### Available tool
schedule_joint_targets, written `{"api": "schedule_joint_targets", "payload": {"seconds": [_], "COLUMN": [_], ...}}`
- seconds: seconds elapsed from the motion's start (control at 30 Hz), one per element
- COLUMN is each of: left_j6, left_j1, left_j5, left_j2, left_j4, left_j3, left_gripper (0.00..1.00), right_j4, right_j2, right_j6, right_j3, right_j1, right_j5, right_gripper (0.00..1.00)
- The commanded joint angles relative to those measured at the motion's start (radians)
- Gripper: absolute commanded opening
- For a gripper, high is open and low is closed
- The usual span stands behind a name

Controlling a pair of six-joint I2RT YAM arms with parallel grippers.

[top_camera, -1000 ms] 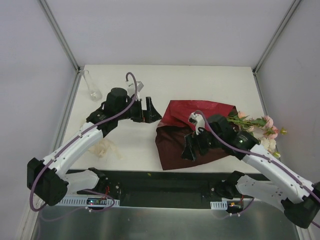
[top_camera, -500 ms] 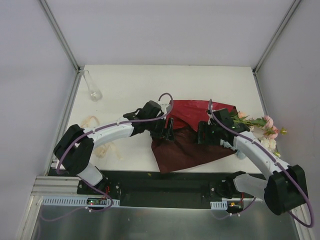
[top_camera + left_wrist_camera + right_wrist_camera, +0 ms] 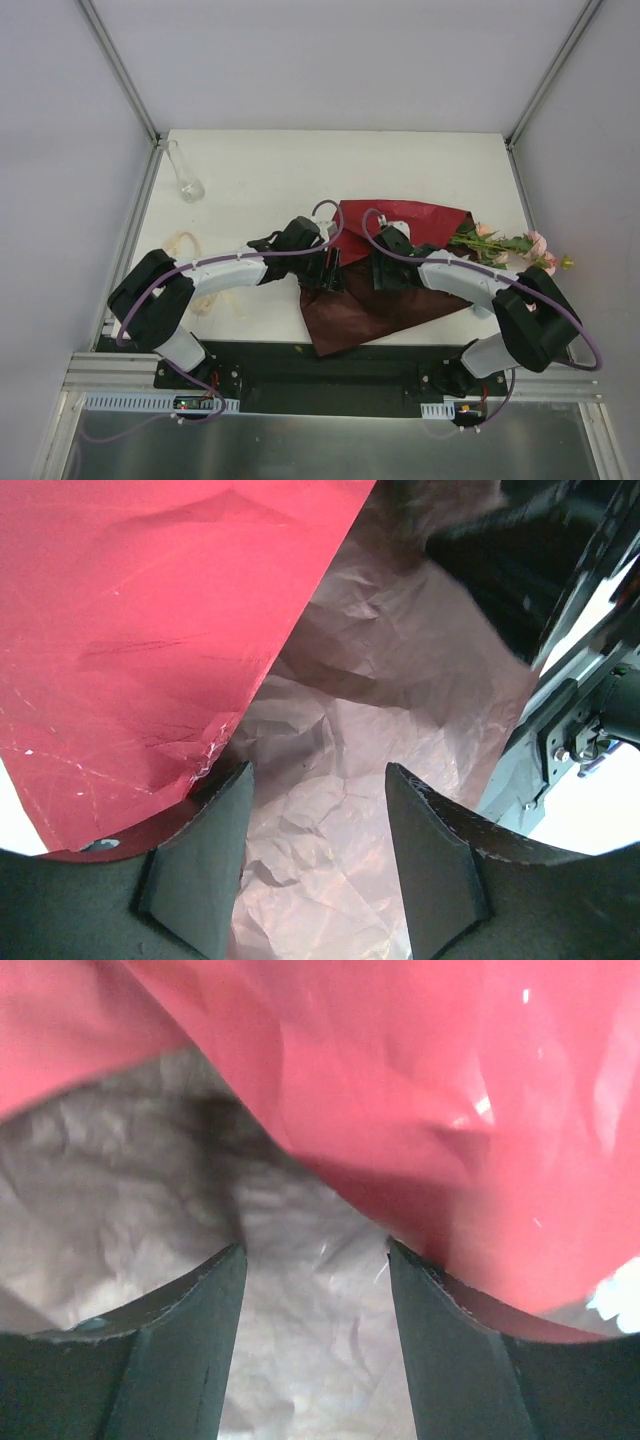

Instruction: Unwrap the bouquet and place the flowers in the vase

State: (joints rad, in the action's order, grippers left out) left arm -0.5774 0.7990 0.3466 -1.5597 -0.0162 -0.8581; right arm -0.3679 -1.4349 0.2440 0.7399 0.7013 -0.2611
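The bouquet's dark red wrapping paper (image 3: 385, 285) lies spread open at the table's front right, its maroon crumpled inner side (image 3: 340, 730) facing up. The flowers (image 3: 505, 245), pink and cream with green stems, lie at its right edge. The small clear vase (image 3: 186, 176) stands at the far left corner. My left gripper (image 3: 325, 268) hovers open over the paper's left part, a red fold (image 3: 140, 630) beside its left finger. My right gripper (image 3: 388, 268) is open over the middle, under a raised red fold (image 3: 450, 1100). Pale paper shows between both pairs of jaws (image 3: 318, 780) (image 3: 315, 1255).
A cream ribbon (image 3: 187, 245) lies loose on the table's left side, with more of it (image 3: 205, 298) near the front edge. The flower heads reach the table's right edge by the enclosure wall. The two grippers stand close together over the paper.
The left arm moved forward and down from beside the paper's back left onto the paper's left part. The right gripper moved down to the paper's middle. Both sets of jaws have narrowed.
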Motion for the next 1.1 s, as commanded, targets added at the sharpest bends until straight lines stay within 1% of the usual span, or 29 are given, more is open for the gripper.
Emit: {"api": "schedule_joint_targets", "payload": {"seconds": [0.0,0.07,0.13,0.2,0.3,0.33,0.4,0.43,0.47,0.57,0.6,0.7,0.77,0.8,0.87,0.9,0.93,0.97,1.07], "left_j6": [-0.022,-0.022,-0.019,-0.019,-0.024,-0.024,-0.025,-0.025,-0.027,-0.021,-0.015,-0.012,-0.012,-0.009,-0.004,0.001,0.002,0.005,0.008], "left_j1": [0.006,0.006,0.006,0.008,0.008,0.008,0.014,0.017,0.017,0.019,0.019,0.02,0.019,0.019,0.019,0.019,0.017,0.017,0.017], "left_j5": [-0.012,-0.014,-0.014,-0.018,-0.002,0.0,0.005,0.003,0.005,-0.003,-0.004,-0.017,-0.021,-0.023,-0.023,-0.021,-0.021,-0.02,-0.031], "left_j2": [0.018,0.032,0.05,0.062,0.081,0.09,0.122,0.138,0.153,0.211,0.234,0.274,0.288,0.297,0.303,0.306,0.306,0.303,0.271], "left_j4": [0.05,0.055,0.056,0.056,0.056,0.056,0.056,0.055,0.056,0.055,0.044,0.024,0.021,0.021,-0.011,-0.016,-0.028,-0.03,-0.03], "left_j3": [0.042,0.063,0.074,0.088,0.094,0.096,0.099,0.105,0.106,0.116,0.116,0.113,0.108,0.103,0.085,0.077,0.062,0.056,0.039], "left_gripper": [0.55,0.54,0.54,0.54,0.55,0.54,0.55,0.56,0.57,0.6,0.61,0.63,0.64,0.66,0.68,0.71,0.72,0.72,0.76], "right_j4": [0.075,0.083,0.118,0.2,0.323,0.346,0.401,0.424,0.432,0.435,0.448,0.478,0.474,0.472,0.433,0.41,0.373,0.373,0.282], "right_j2": [-0.059,-0.079,-0.104,-0.14,-0.203,-0.222,-0.28,-0.303,-0.352,-0.429,-0.439,-0.476,-0.508,-0.521,-0.57,-0.588,-0.605,-0.636,-0.702], "right_j6": [-0.058,-0.127,-0.204,-0.238,-0.354,-0.38,-0.462,-0.482,-0.5,-0.574,-0.63,-0.683,-0.68,-0.677,-0.643,-0.629,-0.605,-0.597,-0.562], "right_j3": [0.139,0.193,0.252,0.286,0.355,0.409,0.461,0.527,0.558,0.679,0.69,0.73,0.753,0.775,0.815,0.875,0.9,0.926,1.039], "right_j1": [-0.003,-0.019,-0.068,-0.118,-0.166,-0.171,-0.181,-0.189,-0.197,-0.218,-0.217,-0.233,-0.267,-0.279,-0.322,-0.333,-0.342,-0.353,-0.359], "right_j5": [-0.249,-0.306,-0.349,-0.369,-0.391,-0.406,-0.421,-0.406,-0.388,-0.348,-0.327,-0.262,-0.23,-0.169,-0.127,-0.083,-0.066,-0.041,0.158], "right_gripper": [0.62,0.63,0.64,0.64,0.65,0.65,0.67,0.67,0.68,0.68,0.69,0.71,0.73,0.74,0.75,0.74,0.75,0.75,0.76]}}
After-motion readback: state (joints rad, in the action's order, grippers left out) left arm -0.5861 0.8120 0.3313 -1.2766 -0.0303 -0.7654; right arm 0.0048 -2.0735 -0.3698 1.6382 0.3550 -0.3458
